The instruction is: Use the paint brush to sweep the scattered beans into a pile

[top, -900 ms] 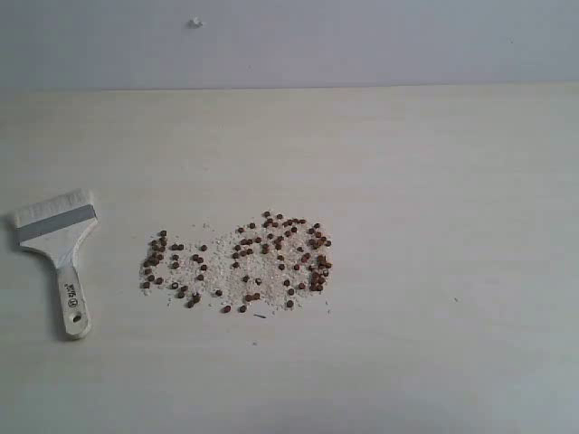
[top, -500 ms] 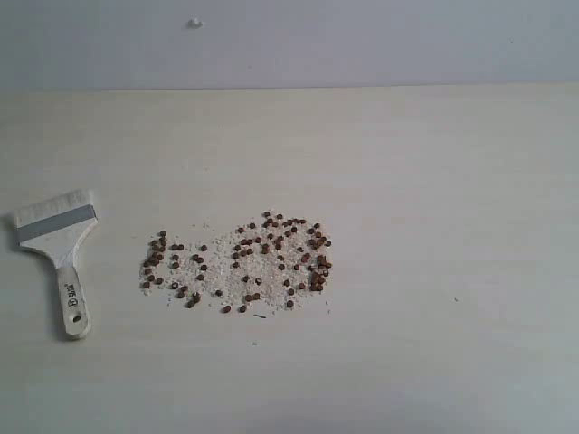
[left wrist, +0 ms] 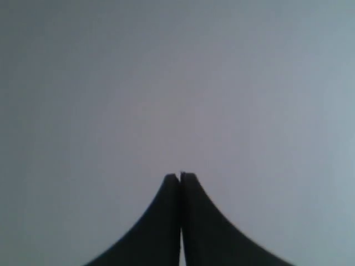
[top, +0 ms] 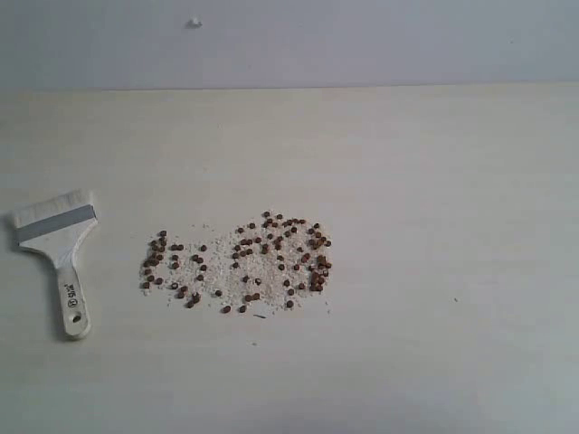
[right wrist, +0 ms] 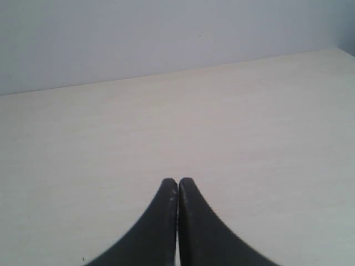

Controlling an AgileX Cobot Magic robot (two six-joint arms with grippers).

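Observation:
Small reddish-brown beans [top: 244, 262] lie scattered among whitish crumbs in a loose patch near the middle of the pale table [top: 434, 181]. The paint brush [top: 58, 244] rests flat at the table's left, bristles toward the far side, its wooden handle with a hole pointing toward the near edge. Neither arm shows in the exterior view. My left gripper [left wrist: 179, 176] is shut with nothing between its black fingers, facing only a plain grey surface. My right gripper [right wrist: 178, 180] is shut and empty too, over bare tabletop. Beans and brush are out of both wrist views.
A lone white speck [top: 194, 23] sits on the grey wall behind the table. The table's far edge [right wrist: 166, 75] meets that wall in the right wrist view.

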